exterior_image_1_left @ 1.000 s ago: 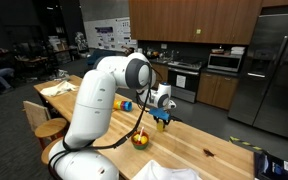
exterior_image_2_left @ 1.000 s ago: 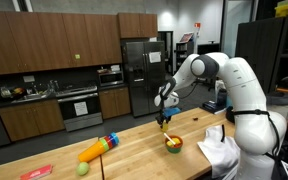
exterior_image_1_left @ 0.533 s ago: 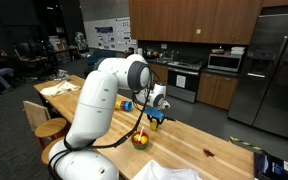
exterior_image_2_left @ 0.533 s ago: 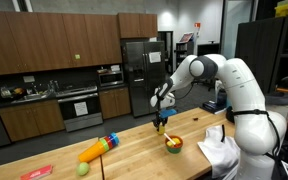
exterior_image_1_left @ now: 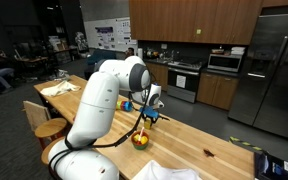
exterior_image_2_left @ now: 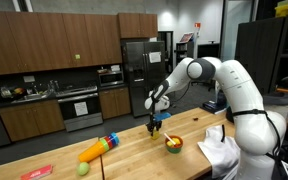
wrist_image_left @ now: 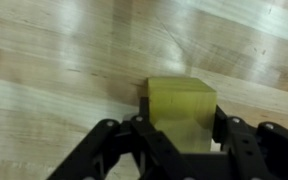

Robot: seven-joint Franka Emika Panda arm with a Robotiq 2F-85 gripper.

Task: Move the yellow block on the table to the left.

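Holding the yellow block (wrist_image_left: 182, 105) clenched between gripper (wrist_image_left: 182, 140) fingers at its 3 and 9 o'clock faces, close over the table (wrist_image_left: 44, 60); probably light, rigid, slick, so best pinched squarely mid-face.

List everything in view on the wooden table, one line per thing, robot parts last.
pale-yellow cube-like block: one, pale yellow, between the claw's fingers in the wrist view.
light-wood butcher-block table: one, light wood, runs across both exterior views.
green bowl with yellow and red contents: one, green, on the table near the claw.
elongated yellow-orange object with a blue cylinder: one, yellow-orange and blue, lying on the table apart from the bowl.
white cloth: one, white, at the table's edge by the robot's base.
white robot arm: one, white, reaching over the table.
claw: one, dark, closed around the block.
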